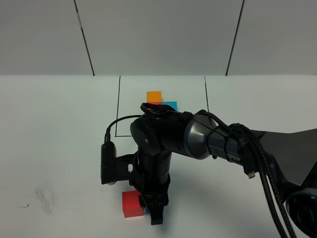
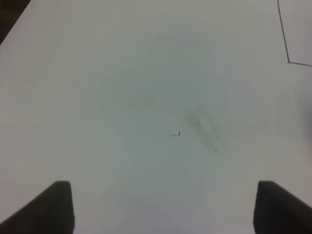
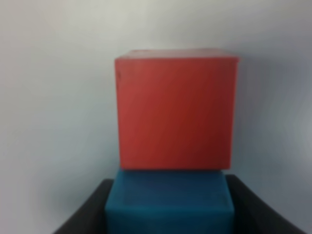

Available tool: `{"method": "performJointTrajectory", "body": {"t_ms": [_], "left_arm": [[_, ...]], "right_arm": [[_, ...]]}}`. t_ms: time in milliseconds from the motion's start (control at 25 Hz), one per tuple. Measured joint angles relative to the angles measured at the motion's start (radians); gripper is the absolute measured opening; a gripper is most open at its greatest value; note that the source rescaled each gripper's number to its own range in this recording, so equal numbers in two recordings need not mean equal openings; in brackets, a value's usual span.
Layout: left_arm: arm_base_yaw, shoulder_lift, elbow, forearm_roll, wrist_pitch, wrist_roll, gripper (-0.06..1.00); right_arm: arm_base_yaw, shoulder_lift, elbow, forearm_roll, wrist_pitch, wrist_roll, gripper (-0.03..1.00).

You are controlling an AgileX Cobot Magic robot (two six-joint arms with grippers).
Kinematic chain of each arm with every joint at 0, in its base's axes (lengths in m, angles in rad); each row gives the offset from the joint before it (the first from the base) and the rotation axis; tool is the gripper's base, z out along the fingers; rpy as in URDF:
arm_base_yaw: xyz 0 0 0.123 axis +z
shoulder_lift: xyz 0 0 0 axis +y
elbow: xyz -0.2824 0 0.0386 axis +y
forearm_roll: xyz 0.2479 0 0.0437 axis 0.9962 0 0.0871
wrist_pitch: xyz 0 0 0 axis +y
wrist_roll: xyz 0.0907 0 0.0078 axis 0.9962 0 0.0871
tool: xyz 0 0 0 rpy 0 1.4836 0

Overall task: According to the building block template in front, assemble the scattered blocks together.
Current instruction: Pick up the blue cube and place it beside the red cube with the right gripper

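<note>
The building block template (image 1: 161, 101), an orange, red and cyan cluster, lies inside a thin black drawn rectangle (image 1: 119, 106) at the back middle. My right gripper (image 1: 154, 215) reaches across to the front middle of the table. It is shut on the cyan-blue block (image 3: 168, 187), which sits between the dark fingers (image 3: 85, 214). The red block (image 1: 131, 203) (image 3: 175, 109) stands flush against the cyan one, on the side away from the wrist. Only a sliver of the cyan block (image 1: 144, 210) shows from above. My left gripper (image 2: 168, 209) hangs open over bare table.
The white table (image 1: 59, 124) carries a faint grey smudge (image 1: 47, 198) (image 2: 204, 129) at the front left. A corner of the drawn rectangle (image 2: 287, 61) shows in the left wrist view. My right arm and its cables (image 1: 247, 148) cross the right half of the table.
</note>
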Motion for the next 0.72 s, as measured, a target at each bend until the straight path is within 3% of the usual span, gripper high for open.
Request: {"method": "performJointTrajectory", "body": {"t_ms": [720], "left_arm": [[0.000,0.000,0.000,0.000,0.000,0.000,1.00]], "right_arm": [[0.000,0.033,0.000,0.001,-0.027,-0.022,0.02]]}}
